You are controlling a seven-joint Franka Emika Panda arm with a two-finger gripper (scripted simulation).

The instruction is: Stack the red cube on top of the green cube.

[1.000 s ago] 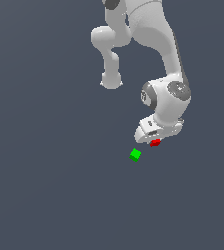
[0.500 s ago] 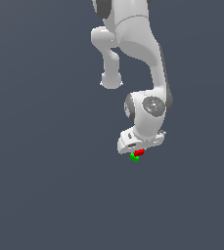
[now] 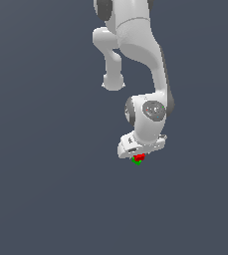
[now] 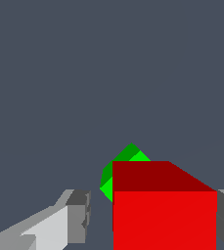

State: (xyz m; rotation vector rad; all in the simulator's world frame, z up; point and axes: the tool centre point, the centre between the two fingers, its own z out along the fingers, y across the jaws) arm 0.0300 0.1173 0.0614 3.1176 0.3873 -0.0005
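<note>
The hand (image 3: 138,158) has the red cube (image 4: 164,210) between its fingers (image 4: 79,215), though one pad stands apart from it, so I cannot tell whether it grips. It sits directly over the green cube (image 4: 119,172), seemingly aligned for stacking above the bench (image 3: 46,189).

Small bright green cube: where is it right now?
In the exterior view, the small bright green cube sits directly under the white gripper, mostly hidden beneath the small red cube.
</note>
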